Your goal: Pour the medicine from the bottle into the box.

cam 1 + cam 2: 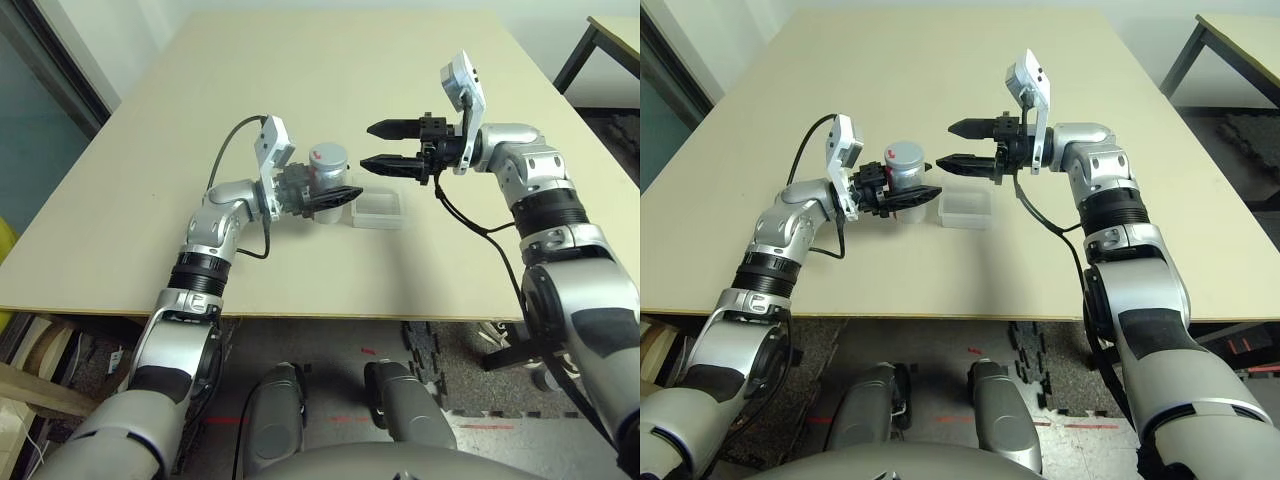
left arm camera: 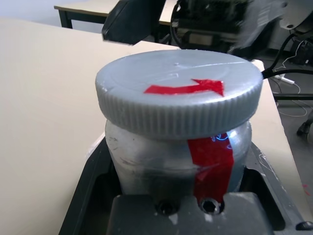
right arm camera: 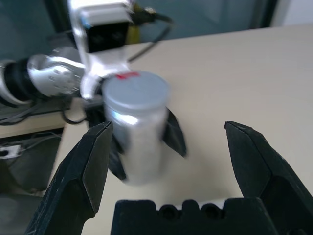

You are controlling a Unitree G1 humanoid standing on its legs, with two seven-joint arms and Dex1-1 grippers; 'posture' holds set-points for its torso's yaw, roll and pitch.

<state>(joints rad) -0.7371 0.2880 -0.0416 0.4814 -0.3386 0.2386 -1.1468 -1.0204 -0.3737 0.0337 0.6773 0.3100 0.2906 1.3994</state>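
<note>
My left gripper (image 1: 335,195) is shut on the bottle (image 1: 326,166), a silver-grey cylinder with a ribbed grey cap (image 2: 178,95) and a red stripe down its side. It stands upright, held just above the table, left of the box. The box (image 1: 379,209) is a shallow clear plastic tray lying on the table. My right gripper (image 1: 385,145) is open, hovering above the box and just right of the bottle's cap, fingers pointing at it. In the right wrist view the bottle (image 3: 134,127) stands between and beyond the open fingers (image 3: 83,171).
The beige table (image 1: 330,70) stretches wide and bare behind the arms. A second table's dark leg (image 1: 580,50) stands at the far right. The near table edge runs below my left elbow.
</note>
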